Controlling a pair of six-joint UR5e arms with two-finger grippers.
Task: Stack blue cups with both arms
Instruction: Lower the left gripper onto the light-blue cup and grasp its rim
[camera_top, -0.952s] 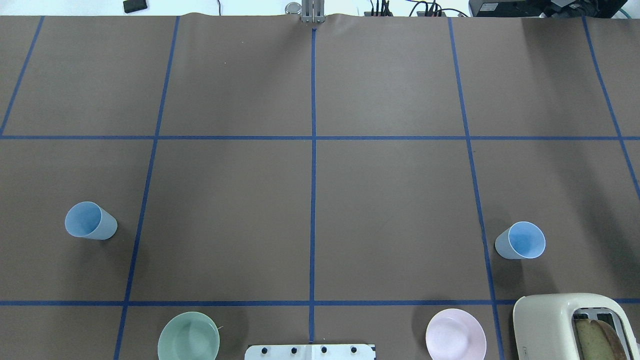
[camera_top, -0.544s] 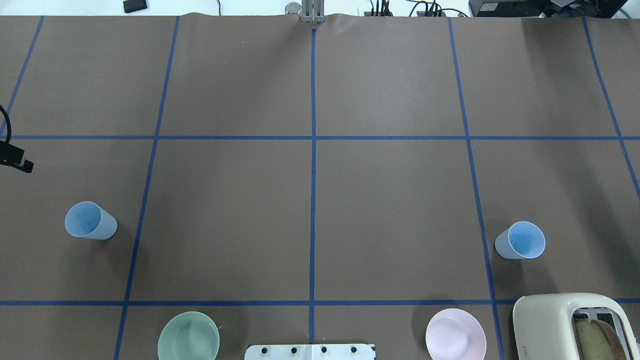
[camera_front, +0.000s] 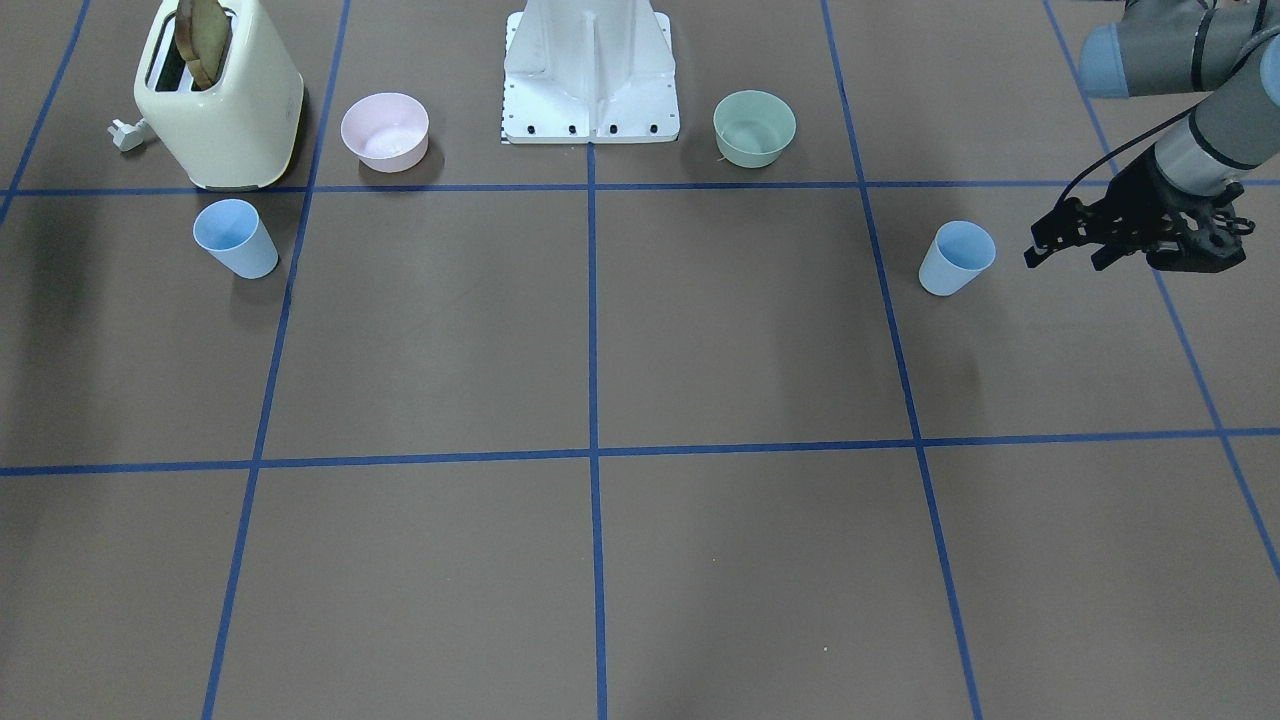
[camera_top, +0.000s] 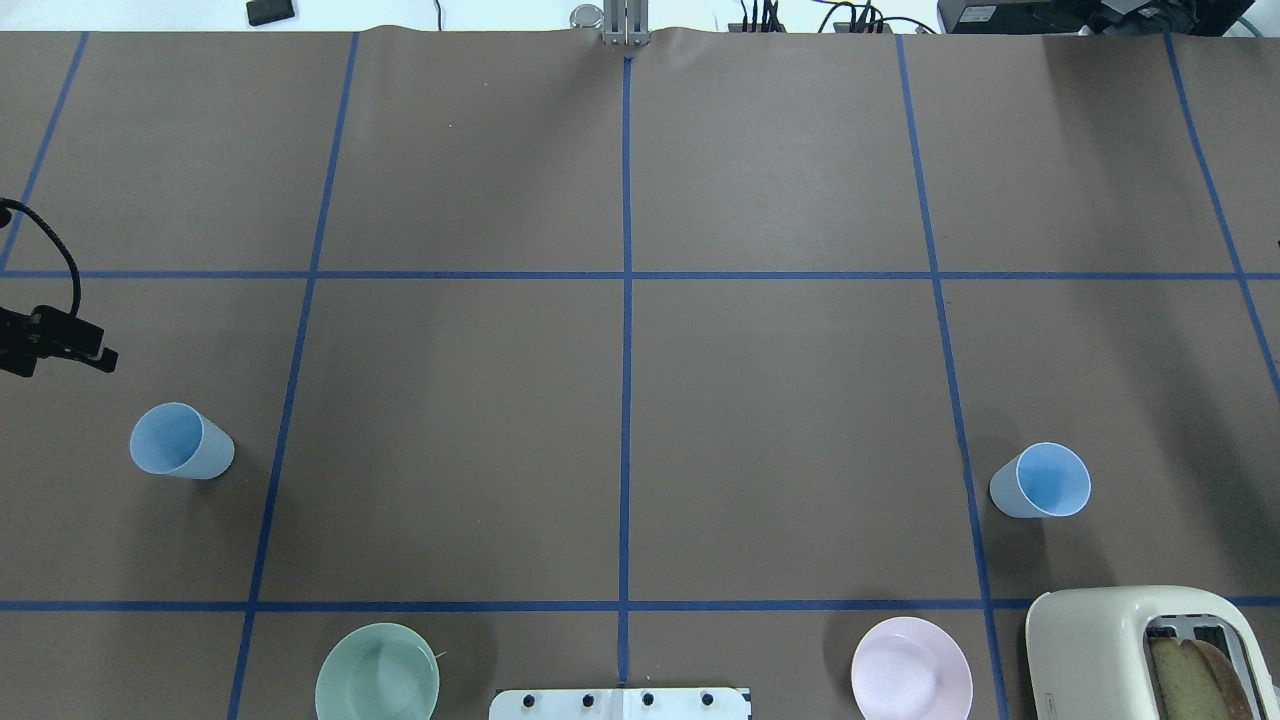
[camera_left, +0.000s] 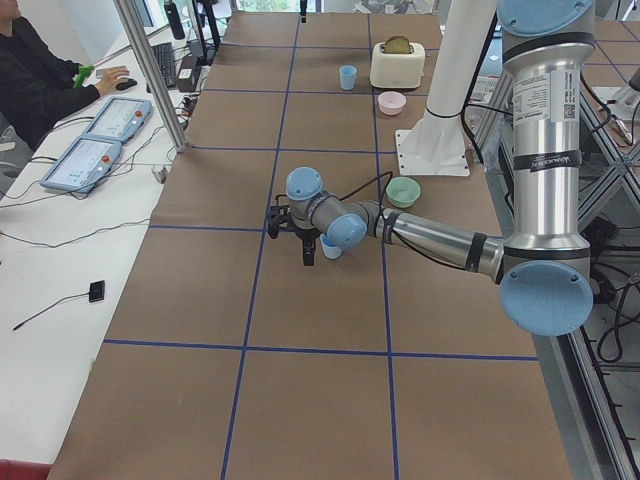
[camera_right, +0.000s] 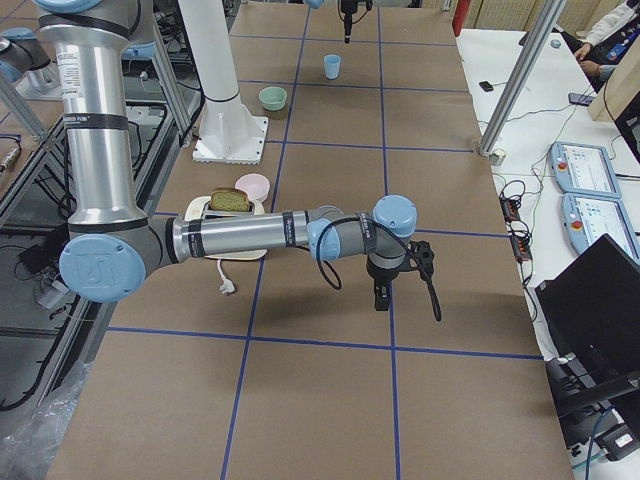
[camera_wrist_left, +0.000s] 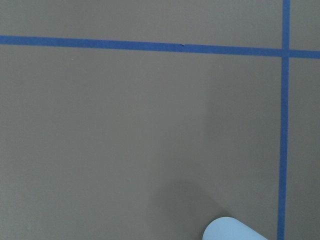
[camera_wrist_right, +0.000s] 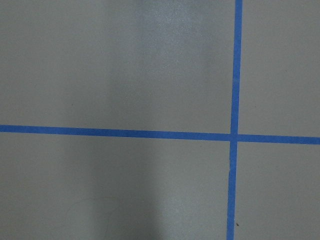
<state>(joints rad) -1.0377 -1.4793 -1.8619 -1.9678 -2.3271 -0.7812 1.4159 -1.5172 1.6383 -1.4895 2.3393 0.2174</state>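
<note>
— What do the blue cups look like?

— Two of a kind: pale blue, smooth, plain plastic by the look, tapered, with no handle. Both stand upright, mouth up. Seen from overhead, the left cup (camera_top: 180, 441) is at 8 o'clock from the table's middle crossing and the right cup (camera_top: 1042, 481) at 4 o'clock, well apart.

— And your grippers?

— My left gripper (camera_top: 60, 362) hangs at 10 o'clock of the left cup, near it but not touching. Its black fingers are spread and hold nothing. My right gripper (camera_right: 380, 298) shows only from the side, so I cannot tell whether it is spread or clenched.

— The surface?

— A matte brown sheet (camera_top: 780, 400) gridded with blue tape. A glossy cream toaster (camera_top: 1100, 640) sits at 5 o'clock of the right cup.
</note>
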